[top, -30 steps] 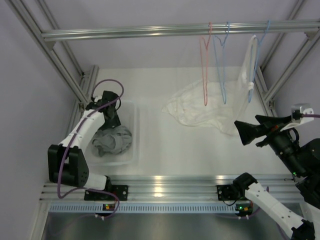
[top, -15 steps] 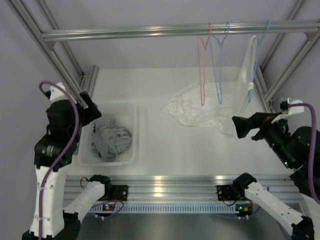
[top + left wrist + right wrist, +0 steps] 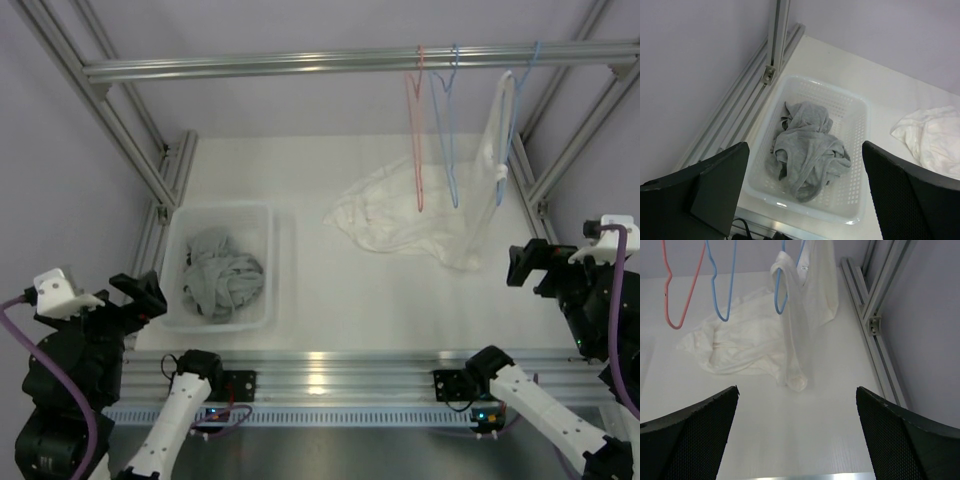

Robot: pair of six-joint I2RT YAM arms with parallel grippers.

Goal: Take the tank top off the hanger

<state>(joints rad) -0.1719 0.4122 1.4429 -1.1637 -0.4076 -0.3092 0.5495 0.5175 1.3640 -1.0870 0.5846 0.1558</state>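
Left end effector (image 3: 804,150), right end effector (image 3: 796,392) splayed wide over white table (image 3: 310,280), lavender walls (image 3: 250,30).

White table (image 3: 320,290) carries a white perforated basket (image 3: 271,262) at left holding grey cloth (image 3: 222,280), a crumpled white garment heap (image 3: 385,215) right of centre, well apart, and the hanging tank top (image 3: 487,175), whose hem apparently touches the surface.

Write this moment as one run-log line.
white tank top: on blue wire hanger | left gripper: open, empty, facing white plastic basket | right gripper: open, empty, apart from tank top | removal: not yet done
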